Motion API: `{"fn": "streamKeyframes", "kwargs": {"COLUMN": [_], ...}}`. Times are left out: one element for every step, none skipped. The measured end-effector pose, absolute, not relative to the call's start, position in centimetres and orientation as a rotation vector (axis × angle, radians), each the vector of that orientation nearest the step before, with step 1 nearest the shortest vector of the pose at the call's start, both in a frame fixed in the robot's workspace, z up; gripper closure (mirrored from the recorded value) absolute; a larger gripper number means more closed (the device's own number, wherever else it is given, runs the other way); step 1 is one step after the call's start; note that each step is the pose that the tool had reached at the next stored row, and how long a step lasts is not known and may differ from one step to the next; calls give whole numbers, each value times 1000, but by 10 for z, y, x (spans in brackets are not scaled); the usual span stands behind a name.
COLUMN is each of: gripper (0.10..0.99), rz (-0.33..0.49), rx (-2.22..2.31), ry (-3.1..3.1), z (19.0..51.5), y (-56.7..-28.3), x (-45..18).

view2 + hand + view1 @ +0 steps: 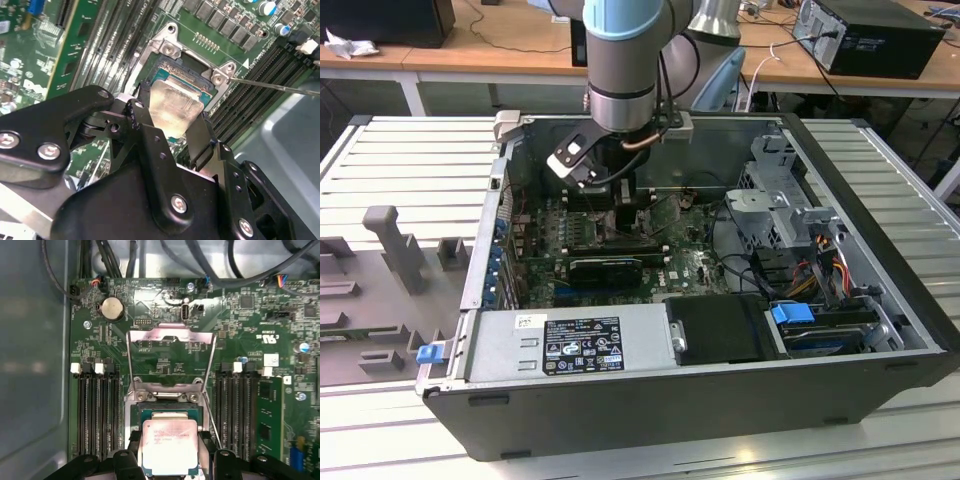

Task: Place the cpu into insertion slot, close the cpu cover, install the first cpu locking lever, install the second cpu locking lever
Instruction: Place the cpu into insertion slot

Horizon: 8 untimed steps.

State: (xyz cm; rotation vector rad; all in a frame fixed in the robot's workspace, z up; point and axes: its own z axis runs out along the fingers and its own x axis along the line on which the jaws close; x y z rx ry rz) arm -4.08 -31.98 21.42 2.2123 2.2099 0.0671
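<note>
1. The arm [625, 60] hangs straight down into the open computer case [720, 410], which lies on the slatted bench [410, 150]; its wrist stands upright near the case's far wall, and the gripper [622, 200] reaches toward the motherboard [690, 265].
2. The black fingers [199, 142] press against two opposite edges of the cpu [175, 107], pinching it; both wrist views show the chip between them.
3. The exterior view gives the arm's stance and the whole case, with the chip hidden under the wrist; the first wrist view looks flat onto the board, where the cpu cover [171, 332] is swung up at the socket's edge away from the gripper, and board shows through its window; the second wrist view looks slantwise past the fingers to the silvery rim and screws of the insertion slot [170, 46].
4. The cpu has a pale beige-silver face with faint print and a thin green border; it lies level over the slot, covering the part nearest the gripper, with dark socket showing beyond it; whether it is seated I cannot tell.
5. The slot lies between two banks of long black memory slots [97, 415]; a thin wire lever [280, 85] slants away from its rim.
</note>
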Motion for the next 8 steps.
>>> {"fn": "streamKeyframes", "kwargs": {"gripper": [557, 557, 557, 557, 557, 557, 557, 557], "rz": [66, 65, 63, 63, 63, 62, 61, 61], "rx": [2213, 2213, 2214, 2214, 2214, 2215, 2215, 2215], "ry": [2211, 2211, 2211, 2212, 2212, 2212, 2213, 2213], "z": [212, 210, 208, 207, 206, 205, 205, 204], "y": [-320, -320, -320, -320, -320, -320, -320, -320], "x": [-41, -41, -41, -41, -41, -41, -41, -41]}}
